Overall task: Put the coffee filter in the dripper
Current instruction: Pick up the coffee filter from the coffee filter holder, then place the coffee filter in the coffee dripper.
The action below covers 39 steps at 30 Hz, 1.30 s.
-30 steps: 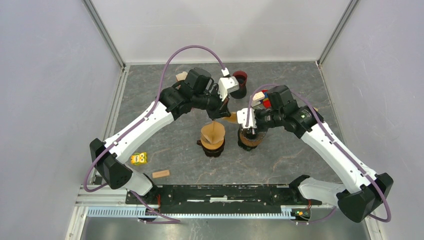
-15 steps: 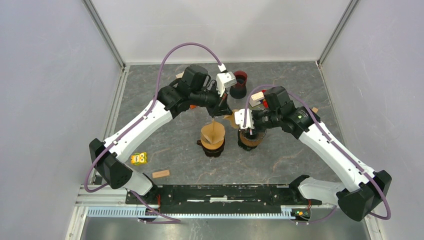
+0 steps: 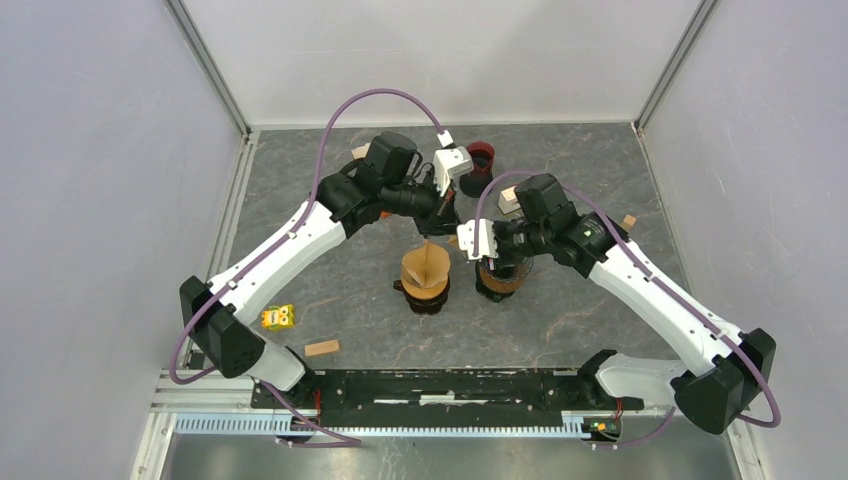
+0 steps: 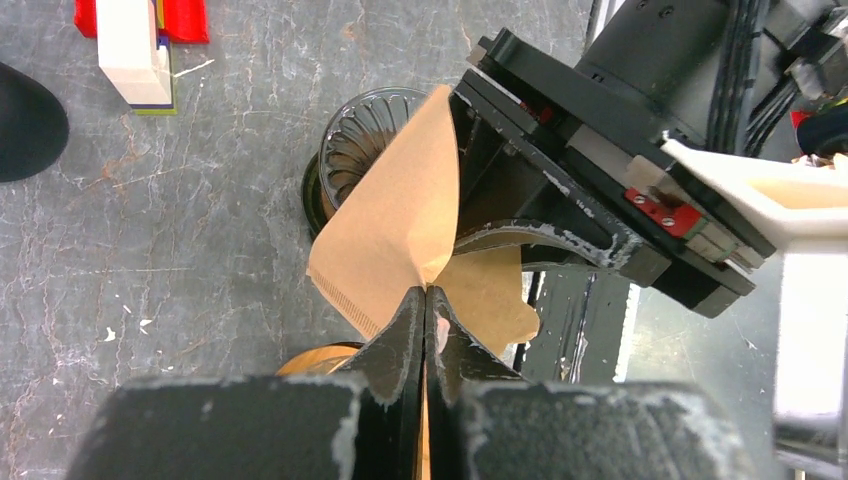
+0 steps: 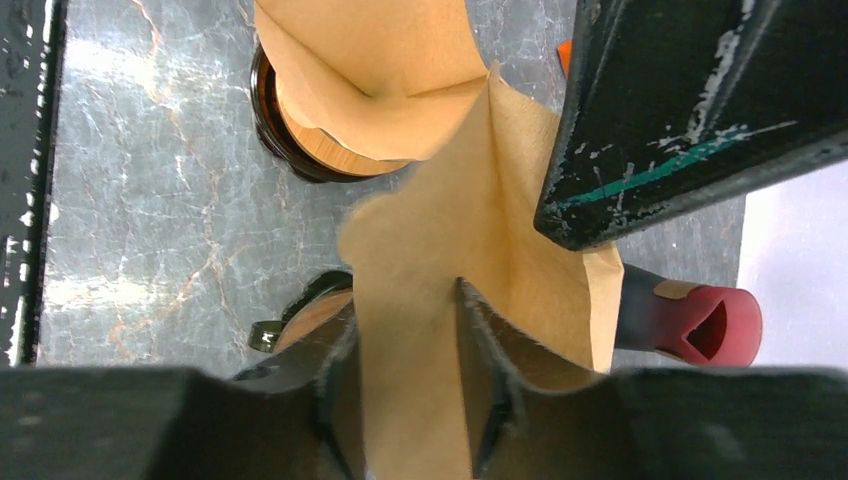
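My left claw (image 4: 426, 295) pinches the brown paper cone filter (image 4: 395, 225); I cannot tell if my right claw (image 5: 405, 310) holds it. Two pulls could rip it.

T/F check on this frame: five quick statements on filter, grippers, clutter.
1. The left gripper is pinched shut on the coffee filter. True.
2. The filter sits in the glass dripper. False: it is held in the air, outside the dripper.
3. A dark red mug stands near the left gripper. True.
4. The yellow toy lies beside the right arm's base. False: it lies on the left arm side.
5. The right gripper is clamped fully shut. False: its jaws stand apart, filter paper between them.
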{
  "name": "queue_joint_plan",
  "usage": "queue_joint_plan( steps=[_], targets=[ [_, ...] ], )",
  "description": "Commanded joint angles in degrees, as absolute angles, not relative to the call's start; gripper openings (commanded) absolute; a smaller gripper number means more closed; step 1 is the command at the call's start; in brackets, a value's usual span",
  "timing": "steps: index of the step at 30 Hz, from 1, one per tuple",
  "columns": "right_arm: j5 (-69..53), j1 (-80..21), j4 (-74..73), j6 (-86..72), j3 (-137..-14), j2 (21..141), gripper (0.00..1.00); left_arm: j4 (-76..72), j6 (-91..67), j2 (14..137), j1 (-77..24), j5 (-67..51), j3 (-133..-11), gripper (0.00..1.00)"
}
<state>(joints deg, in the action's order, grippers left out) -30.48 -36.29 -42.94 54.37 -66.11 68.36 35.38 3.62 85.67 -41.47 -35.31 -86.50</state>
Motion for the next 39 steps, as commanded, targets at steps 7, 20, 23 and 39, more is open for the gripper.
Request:
queue_joint_plan(
  steps=[7,20,23,39],
  targets=[
    [-27.82,-36.85,-41.87,55.24,-67.16,67.93,0.15,31.78,0.61,84.54,-39.39,-35.11,-86.25,0.02],
    [-28.65,-36.84,-42.08,54.86,-66.8,66.76,0.0,29.92,-1.83,84.92,-38.46,-34.24,-85.74,0.02],
    [-28.84,-36.85,-42.01,54.54,-66.87,66.92,0.0,29.11,-2.61,85.04,-38.28,-34.04,-85.54,0.06],
    [-29.47,-36.86,-42.6,53.26,-68.75,69.08,0.0,25.74,-5.36,87.11,-38.41,-41.09,-84.99,0.49]
  ],
)
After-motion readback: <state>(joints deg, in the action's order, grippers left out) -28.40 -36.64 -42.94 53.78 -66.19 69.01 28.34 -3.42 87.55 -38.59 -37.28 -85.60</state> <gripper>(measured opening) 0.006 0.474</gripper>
